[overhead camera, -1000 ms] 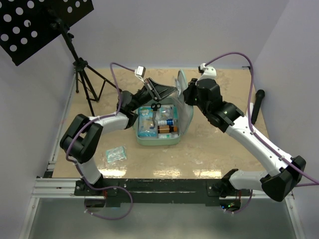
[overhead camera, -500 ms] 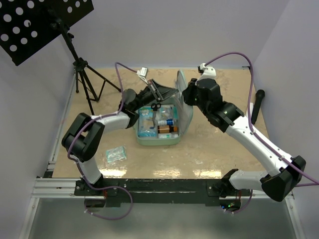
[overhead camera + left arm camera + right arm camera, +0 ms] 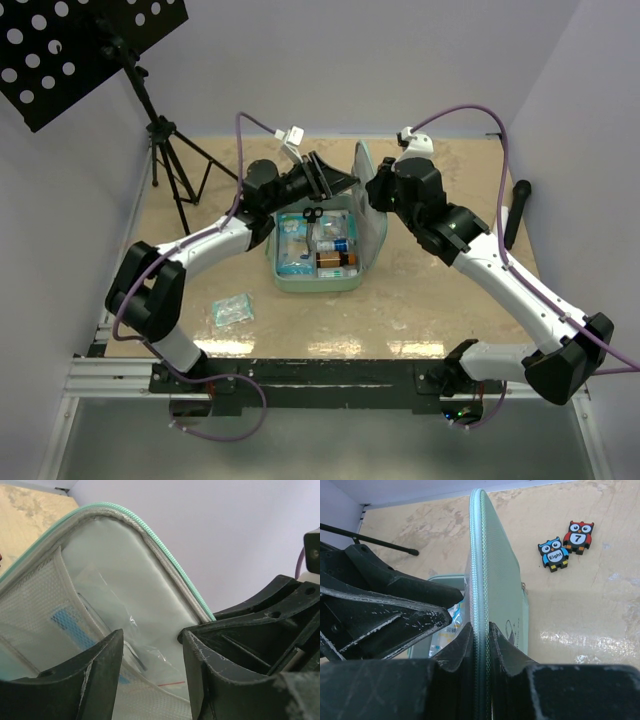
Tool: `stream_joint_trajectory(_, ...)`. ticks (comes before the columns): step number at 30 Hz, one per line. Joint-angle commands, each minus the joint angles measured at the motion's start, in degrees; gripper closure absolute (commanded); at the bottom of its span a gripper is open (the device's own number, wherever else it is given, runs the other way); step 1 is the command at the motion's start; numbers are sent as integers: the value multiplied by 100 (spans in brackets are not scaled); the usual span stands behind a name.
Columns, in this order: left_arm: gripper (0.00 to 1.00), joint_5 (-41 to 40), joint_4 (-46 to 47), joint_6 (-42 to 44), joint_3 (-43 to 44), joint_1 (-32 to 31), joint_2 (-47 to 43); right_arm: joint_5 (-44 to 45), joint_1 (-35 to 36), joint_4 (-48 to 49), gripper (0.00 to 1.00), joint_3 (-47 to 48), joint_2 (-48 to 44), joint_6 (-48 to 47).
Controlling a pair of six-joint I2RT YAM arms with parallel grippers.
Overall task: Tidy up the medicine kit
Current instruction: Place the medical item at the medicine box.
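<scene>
Top view: we see the medicine kit (image 3: 315, 285) lying open near the middle of the table (image 3: 450, 310), its lid standing upright along the 3 o'clock side of the base. The base is packed with small boxes and bottles, and black scissors (image 3: 312, 213) sit at its 12 o'clock end.

The right gripper (image 3: 374, 186) reaches in from 3 o'clock to the top of the lid. In the right wrist view, the right gripper (image 3: 480, 636) is clenched on the lid's zip rim, one finger on each face of the medicine kit (image 3: 502, 590), with the small mark on the outer face just beside the fingers.

The left gripper (image 3: 341, 182) comes from 9 o'clock and hangs above the 12 o'clock end of the base, close to the lid's inner face. In the left wrist view, the left gripper (image 3: 150, 672) is released: its fingers (image 3: 95, 680) are apart with nothing between them, and beyond the gap we see the grey mesh pocket and green zip edge of the medicine kit (image 3: 167, 560).

A blue packet (image 3: 232, 309) lies on the table at 8 o'clock from the kit, well apart. A black tripod stand (image 3: 160, 135) is at 10 o'clock. In the right wrist view, a blue owl (image 3: 553, 556) and a red owl (image 3: 579, 535) lie touching at 1 o'clock from the lid.
</scene>
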Motion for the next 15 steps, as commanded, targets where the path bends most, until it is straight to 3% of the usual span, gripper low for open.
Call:
stream_joint_trajectory(1,45,-79,-436,438,249,13,-375,-61,-19,223,100,24,-47,19)
stream_joint_trajectory(11,48,-983,-1717,1403,416,83,-1324,-43,-19,284,100,-99,-135,1)
stream_joint_trajectory(15,49,-2377,-3288,2115,618,83,-1930,-8,-19,380,100,-222,-187,-43)
